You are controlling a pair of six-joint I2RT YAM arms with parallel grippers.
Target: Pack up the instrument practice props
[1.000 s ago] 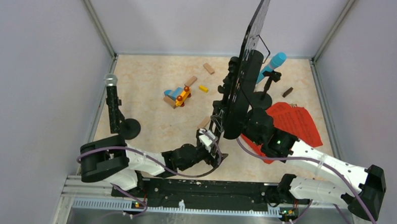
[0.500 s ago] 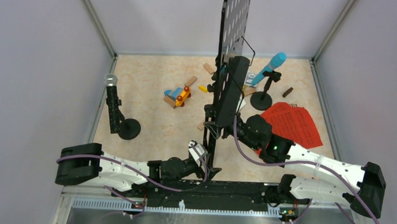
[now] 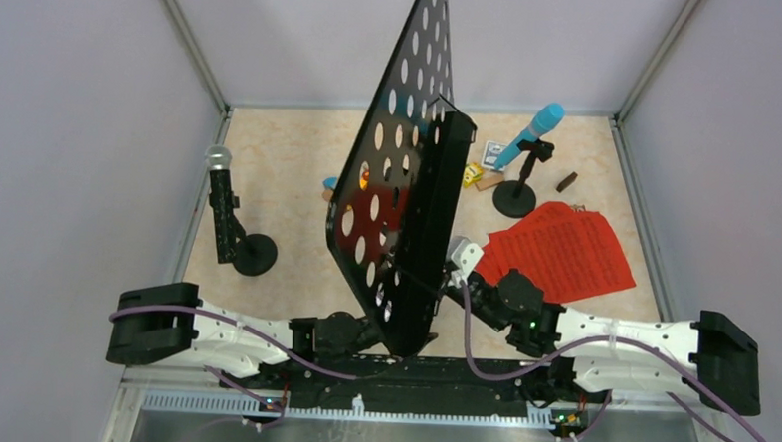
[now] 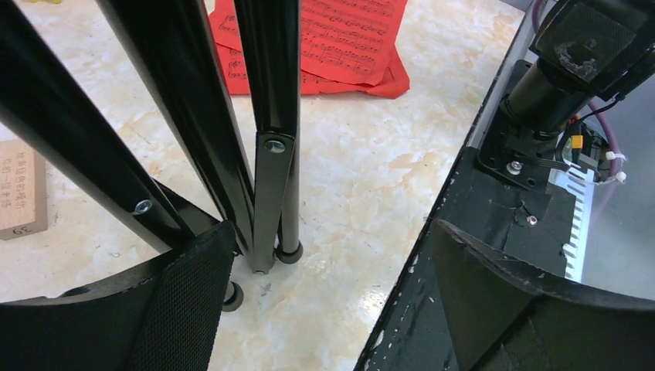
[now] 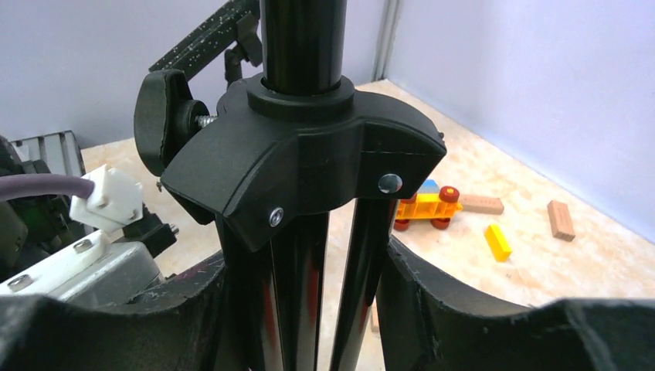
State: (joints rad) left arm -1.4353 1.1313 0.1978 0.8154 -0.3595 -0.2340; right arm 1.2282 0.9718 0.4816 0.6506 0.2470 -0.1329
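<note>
The pale marbled worktop (image 3: 290, 157) fills the floor of the walled cell. Largest on it is the black hole-punched music desk (image 3: 432, 223), tilted and reaching from the lower middle of the top view up to the top edge. Its folded tripod legs (image 4: 272, 93) come down to rubber feet that touch the worktop just beside the black base rail at the bottom of the view.

The red sheet-music pages (image 3: 565, 254) lie flat at centre right. The black silver-headed microphone (image 3: 219, 189) stands at the left in its round-based mic holder (image 3: 254, 255). The blue microphone (image 3: 535, 128) leans at upper right in the second holder (image 3: 515, 199).

The right tool (image 5: 309, 309) is clamped on the leg bundle, a finger pressed to each side just under the plastic hub (image 5: 309, 154). The left tool (image 4: 332, 309) is spread wide and grips nothing. The leg feet sit in the gap, close to its finger (image 4: 193, 301) at the left of the wrist view.

A colourful toy vehicle (image 5: 423, 207) sits behind the legs in the right wrist view. Small wooden blocks (image 5: 560, 219) lie near it, apart from each other.
</note>
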